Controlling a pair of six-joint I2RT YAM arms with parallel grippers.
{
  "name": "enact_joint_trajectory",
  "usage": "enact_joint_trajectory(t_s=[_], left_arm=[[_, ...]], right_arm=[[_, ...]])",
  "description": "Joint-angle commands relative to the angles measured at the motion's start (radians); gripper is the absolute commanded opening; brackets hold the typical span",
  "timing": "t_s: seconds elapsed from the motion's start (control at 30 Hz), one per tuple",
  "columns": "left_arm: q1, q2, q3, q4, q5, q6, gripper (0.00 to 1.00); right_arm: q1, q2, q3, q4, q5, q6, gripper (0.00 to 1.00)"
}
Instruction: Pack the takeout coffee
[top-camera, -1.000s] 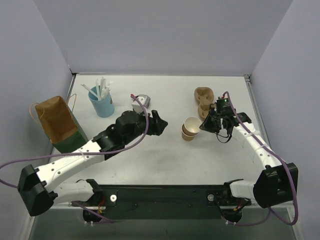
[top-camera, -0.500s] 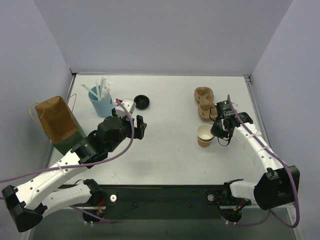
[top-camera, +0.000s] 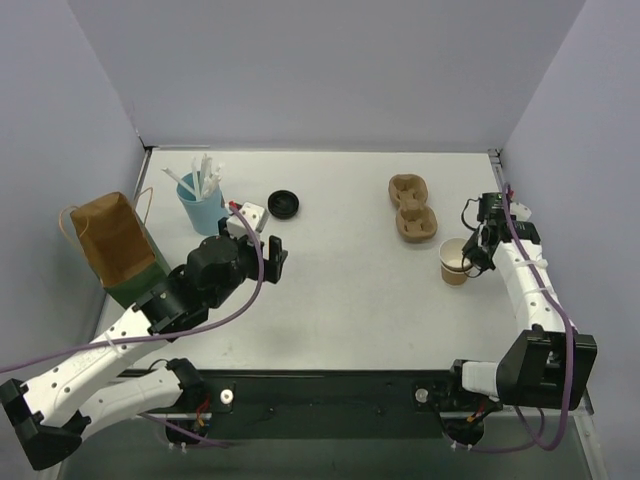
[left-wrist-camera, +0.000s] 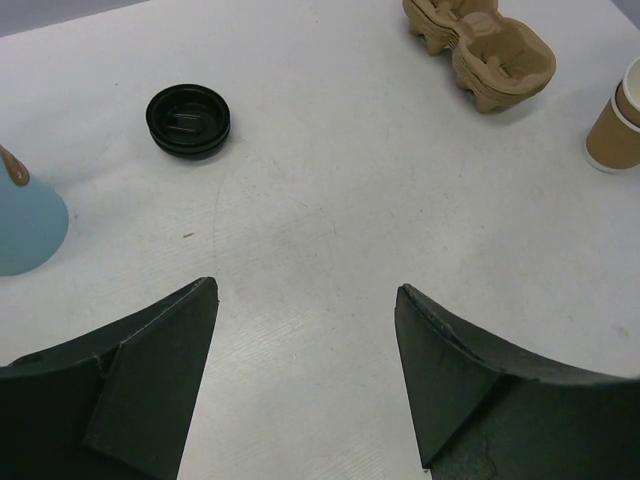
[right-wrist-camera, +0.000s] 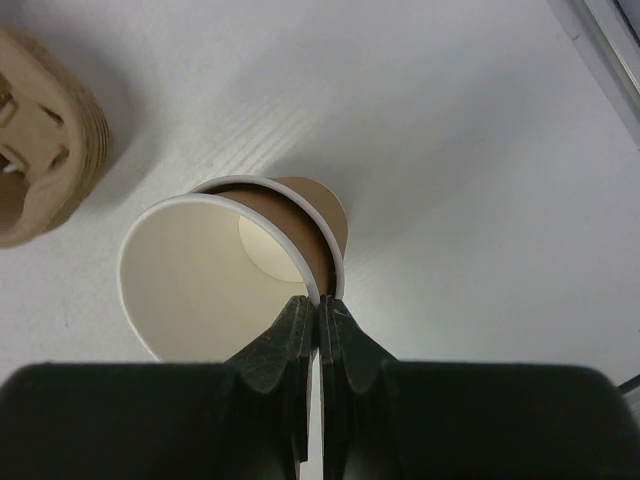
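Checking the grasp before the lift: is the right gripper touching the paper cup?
Touching. The right wrist view shows the right gripper pinched shut on the rim wall of the paper cup, with no gap.

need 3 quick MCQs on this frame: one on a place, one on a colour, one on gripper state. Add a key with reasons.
1. Where is the black lid?
A) on the table, right of the straw cup
B) on the paper cup
C) inside the straw cup

2. What colour is the straw cup?
A) red
B) blue
C) green

3. The right gripper is:
A) open, holding nothing
B) shut on the black lid
C) shut on the paper cup's rim

Key:
1 A, the top view shows it flat on the table, apart from both cups.
2 B, its wall is plainly blue.
3 C, the right wrist view shows both fingers pinching the cup's wall.
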Motion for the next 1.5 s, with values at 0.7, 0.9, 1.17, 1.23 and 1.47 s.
enact_joint_trajectory(t_s=[0.7,0.9,1.17,1.23,1.47], left_arm=[[-0.021,-0.108,-0.046,0.013,-0.018,0.053,0.81],[-0.021,-0.122,-0.057,0.029,-0.009,0.074,0.82],[-0.024,-0.157,-0.084,0.058,-0.017,0.108,0.82],[-0.027,-0.167,-0.093,0.065,-0.027,0.114,0.82],[-0.032,-0.154,-0.095,0.068,-0.040,0.128,0.82]], right_arm=[[-0.265,0.441,0.566,0.117,-0.352,0.050,0.00],[-0.256,0.362,0.637,0.022,-0.353,0.074,0.00],[0.029,0.160,0.493,-0.023,-0.392,0.050,0.00],[0.116,0.125,0.410,-0.017,-0.377,0.059,0.00],[0.497,0.050,0.208,0.034,-0.283,0.143,0.00]])
